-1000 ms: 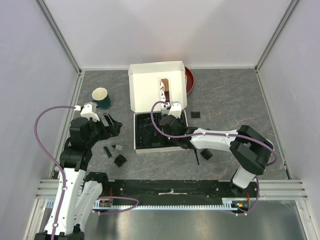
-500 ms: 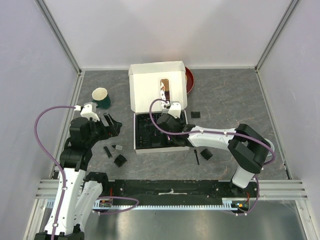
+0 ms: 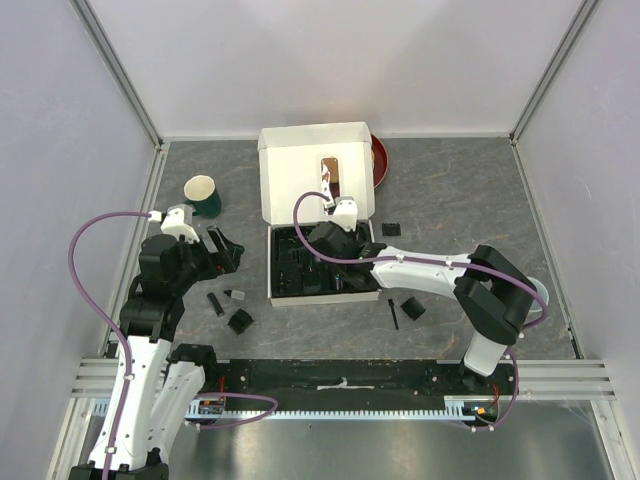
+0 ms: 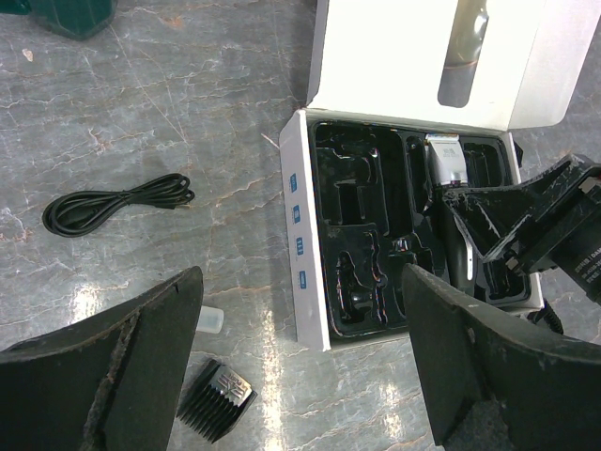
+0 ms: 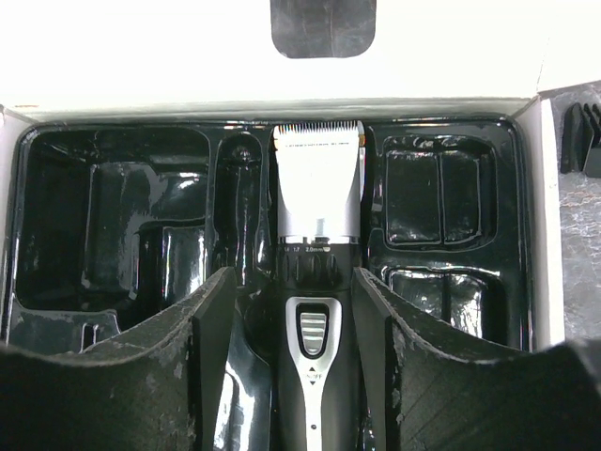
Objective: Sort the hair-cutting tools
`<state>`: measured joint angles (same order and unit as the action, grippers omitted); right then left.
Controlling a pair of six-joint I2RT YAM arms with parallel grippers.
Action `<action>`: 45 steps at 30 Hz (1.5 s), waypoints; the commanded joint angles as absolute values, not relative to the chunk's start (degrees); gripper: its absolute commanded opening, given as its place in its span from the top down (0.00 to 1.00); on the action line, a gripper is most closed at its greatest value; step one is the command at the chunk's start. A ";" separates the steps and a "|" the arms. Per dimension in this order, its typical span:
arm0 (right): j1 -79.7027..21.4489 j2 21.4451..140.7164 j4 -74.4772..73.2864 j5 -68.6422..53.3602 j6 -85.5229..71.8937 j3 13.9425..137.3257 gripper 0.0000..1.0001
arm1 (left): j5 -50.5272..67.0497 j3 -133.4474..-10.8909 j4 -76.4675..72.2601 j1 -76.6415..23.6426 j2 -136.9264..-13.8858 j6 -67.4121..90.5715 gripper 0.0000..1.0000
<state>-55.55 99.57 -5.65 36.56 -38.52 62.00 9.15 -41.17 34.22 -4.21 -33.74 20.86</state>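
A grey marble-patterned tabletop (image 3: 460, 200) is filling the middle of the frame. Plain pale lilac panel walls (image 3: 340, 60) are rising along the top and sides, with silver aluminium frame posts (image 3: 118, 72) slanting through the upper corners.

The table (image 3: 450, 200) is grey with thin white lines, like marble. The box (image 3: 298, 170) is white, with small blue marks (image 4: 298, 230) on its side and a shiny black tray (image 5: 113, 216) inside. The clipper (image 5: 317, 216) has a silver head, a black body and a silver button. At ten o'clock from the box, the mug (image 3: 202, 193) is dark green outside and cream inside. At one o'clock, a red bowl (image 3: 380, 160) peeks out. The cable (image 4: 113, 202) and the comb guard (image 4: 216, 412) are black. Both arms (image 3: 160, 270) are black and white, with purple cords (image 3: 85, 240).
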 commanded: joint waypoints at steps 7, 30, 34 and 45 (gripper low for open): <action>-54.67 98.79 -10.46 40.17 -38.76 66.88 0.48 | 8.53 -41.31 33.84 -3.60 -33.31 21.53 0.08; -49.83 104.15 -13.88 32.08 -37.53 70.84 0.69 | 8.79 -41.22 33.84 -3.43 -33.84 21.53 0.08; -49.83 100.03 -14.68 33.48 -36.30 71.10 0.63 | 8.70 -41.22 33.84 -3.43 -33.84 21.53 0.08; -47.29 87.55 -28.38 38.94 -39.28 63.74 0.51 | 9.41 -41.31 33.84 -3.43 -34.19 21.62 0.08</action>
<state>-48.34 94.54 -22.20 35.79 -36.88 68.69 9.17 -41.17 34.22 -3.81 -33.91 20.86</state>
